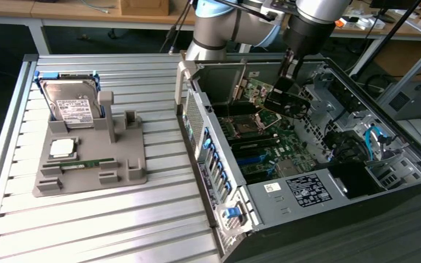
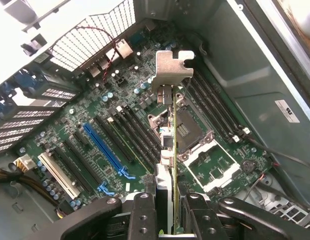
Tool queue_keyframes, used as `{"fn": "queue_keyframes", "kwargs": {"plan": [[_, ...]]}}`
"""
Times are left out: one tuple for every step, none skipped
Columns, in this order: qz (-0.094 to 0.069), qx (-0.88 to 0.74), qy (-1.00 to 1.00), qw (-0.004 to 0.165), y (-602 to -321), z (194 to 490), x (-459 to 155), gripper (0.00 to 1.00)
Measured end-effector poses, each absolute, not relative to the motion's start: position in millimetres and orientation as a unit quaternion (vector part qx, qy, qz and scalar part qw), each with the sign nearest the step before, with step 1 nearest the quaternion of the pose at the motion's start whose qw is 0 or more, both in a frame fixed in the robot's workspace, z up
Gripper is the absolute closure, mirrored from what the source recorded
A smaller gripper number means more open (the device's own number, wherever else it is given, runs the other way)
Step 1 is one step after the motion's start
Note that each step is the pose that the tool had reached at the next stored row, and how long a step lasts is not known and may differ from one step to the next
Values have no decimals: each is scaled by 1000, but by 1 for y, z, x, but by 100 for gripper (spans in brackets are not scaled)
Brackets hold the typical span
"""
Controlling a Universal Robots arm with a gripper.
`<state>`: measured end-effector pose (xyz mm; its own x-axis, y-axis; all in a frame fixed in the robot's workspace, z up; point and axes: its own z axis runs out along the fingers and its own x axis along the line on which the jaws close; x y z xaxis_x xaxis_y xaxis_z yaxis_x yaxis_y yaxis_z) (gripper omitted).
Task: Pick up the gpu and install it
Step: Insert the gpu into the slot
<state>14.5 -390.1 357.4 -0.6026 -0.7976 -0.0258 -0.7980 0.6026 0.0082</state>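
Observation:
The gpu (image 1: 286,101), a flat card with a black face, hangs tilted over the motherboard (image 1: 269,145) inside the open computer case (image 1: 386,181). My gripper (image 1: 293,74) reaches down from above and is shut on its upper edge. In the wrist view the gpu (image 2: 171,145) is seen edge-on as a thin green board, gripped between my two black fingers (image 2: 144,216), with its silver end bracket (image 2: 173,67) pointing away. It hovers above the CPU socket (image 2: 189,129), apart from the board. The blue expansion slot (image 2: 106,149) lies off to one side of the card.
A grey fixture (image 1: 126,175) on the slatted table at the exterior view's left holds a hard drive (image 1: 68,104), a CPU (image 1: 62,147) and a RAM stick (image 1: 86,163). The case walls, drive cage (image 1: 218,164) and cables (image 1: 375,139) ring the motherboard.

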Motion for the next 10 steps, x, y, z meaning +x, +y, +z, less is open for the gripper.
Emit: {"fn": "queue_keyframes", "kwargs": {"plan": [[9, -447, 895, 10, -390, 357, 15, 73], [9, -448, 894, 10, -390, 357, 15, 73], [9, -448, 894, 10, -390, 357, 15, 73], [9, -449, 893, 10, -390, 357, 15, 73], [9, -450, 893, 10, -390, 357, 15, 73], [9, -451, 892, 10, -390, 357, 15, 73], [9, -452, 892, 10, -390, 357, 15, 73], [9, -453, 892, 10, -390, 357, 15, 73], [9, -453, 891, 10, -390, 357, 15, 73], [9, -454, 891, 10, -390, 357, 15, 73]]}}
